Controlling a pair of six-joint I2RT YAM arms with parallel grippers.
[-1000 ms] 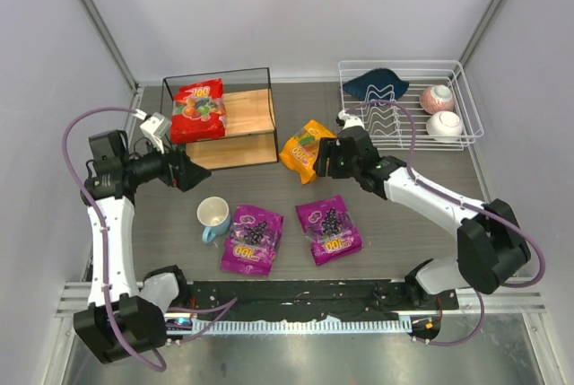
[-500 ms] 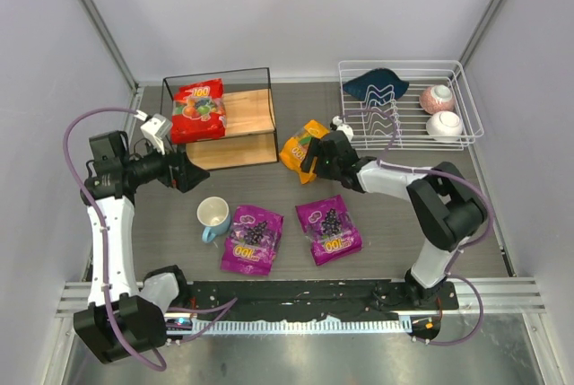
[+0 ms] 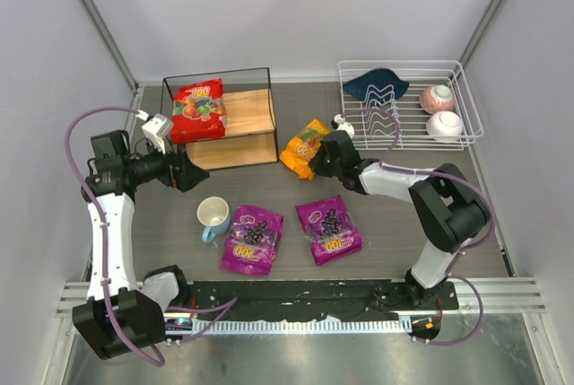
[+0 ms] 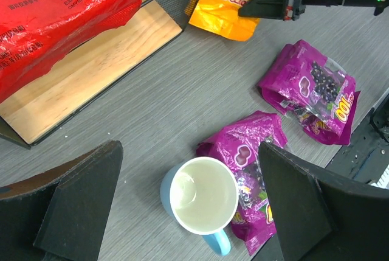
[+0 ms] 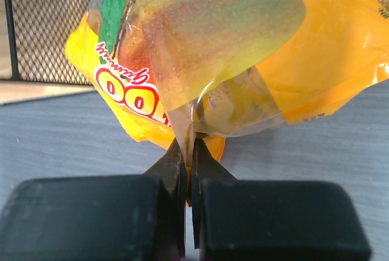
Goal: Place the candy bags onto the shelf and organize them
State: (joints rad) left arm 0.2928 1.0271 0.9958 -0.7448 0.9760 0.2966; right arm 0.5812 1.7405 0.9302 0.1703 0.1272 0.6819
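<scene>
Orange bag [image 5: 243, 60] is now being pinched at its edge by the right end effector [image 5: 188, 151], just arrived, readying a lift, while the left end effector [image 4: 188, 151] is gaping.

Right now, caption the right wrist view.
Right fingers pinch the orange-yellow candy bag by its edge, beside the shelf.

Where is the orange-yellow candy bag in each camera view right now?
Top external: the orange-yellow candy bag lies at centre, just right of the shelf, at the right gripper.
Left wrist: at the top edge, right of centre.
Right wrist: fills the upper frame, its lower edge pinched in the right gripper.
Shared landmark: the shelf's right end, beside the bag in all three views.
</scene>
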